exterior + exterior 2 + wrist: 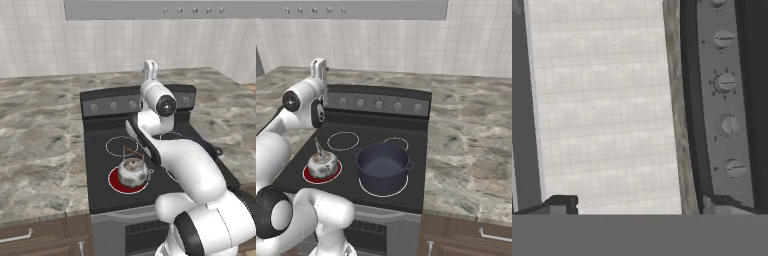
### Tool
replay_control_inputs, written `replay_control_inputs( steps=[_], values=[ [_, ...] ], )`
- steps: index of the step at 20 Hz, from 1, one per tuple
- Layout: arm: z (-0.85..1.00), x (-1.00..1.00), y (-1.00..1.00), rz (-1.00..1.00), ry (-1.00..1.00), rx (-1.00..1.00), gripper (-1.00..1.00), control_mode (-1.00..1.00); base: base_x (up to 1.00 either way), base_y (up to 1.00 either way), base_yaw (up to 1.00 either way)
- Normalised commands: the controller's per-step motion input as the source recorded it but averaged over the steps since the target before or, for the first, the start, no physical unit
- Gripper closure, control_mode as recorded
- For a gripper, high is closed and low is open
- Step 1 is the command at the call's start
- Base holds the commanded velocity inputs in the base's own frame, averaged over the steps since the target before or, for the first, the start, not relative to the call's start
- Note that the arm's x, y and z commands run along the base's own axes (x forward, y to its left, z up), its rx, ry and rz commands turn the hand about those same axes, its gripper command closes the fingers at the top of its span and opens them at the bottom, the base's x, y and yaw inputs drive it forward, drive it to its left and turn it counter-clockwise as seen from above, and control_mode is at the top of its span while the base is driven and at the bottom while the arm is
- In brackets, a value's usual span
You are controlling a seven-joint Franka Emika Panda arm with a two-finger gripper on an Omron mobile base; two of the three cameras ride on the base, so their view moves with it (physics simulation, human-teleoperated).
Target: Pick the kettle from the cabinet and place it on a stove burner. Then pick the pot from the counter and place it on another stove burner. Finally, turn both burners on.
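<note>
With the kettle (pixel 133 171) and pot (pixel 382 164) set on burners, small stiff knobs (pixel 725 82) at the frame's right remain. They are best pinched across the ridge by the wide-open pincer (pixel 637 204).

The small silvery kettle (pixel 322 163) stands upright on the red-glowing front burner (pixel 308 176). Just beside it, the wide dark blue-grey pot (pixel 382 165) sits lidless on another front burner.

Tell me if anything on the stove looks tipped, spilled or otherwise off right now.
Nothing is tipped or spilled. The kettle stands upright on a burner that glows red, and the pot sits level on the burner beside it, whose ring shows no red. That unlit ring is the one uneven thing.
</note>
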Motion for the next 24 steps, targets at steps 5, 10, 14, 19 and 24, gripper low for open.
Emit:
replay_control_inputs(
  steps=[5,10,14,19,24],
  values=[
    [0.18,0.0,-0.29,0.0,0.07,0.36,-1.0,-1.0,0.0,0.0,0.0],
    [0.09,0.0,-0.29,-0.02,0.07,0.36,-1.0,-1.0,0.0,0.0,0.0],
    [0.1,0.0,-0.31,-0.05,0.08,0.35,-1.0,-1.0,0.0,0.0,0.0],
    [0.14,0.0,-0.28,-0.11,0.09,0.35,-1.0,-1.0,0.0,0.0,0.0],
    [0.17,0.0,-0.23,-0.14,0.14,0.33,-1.0,-1.0,0.0,0.0,0.0]
  ],
)
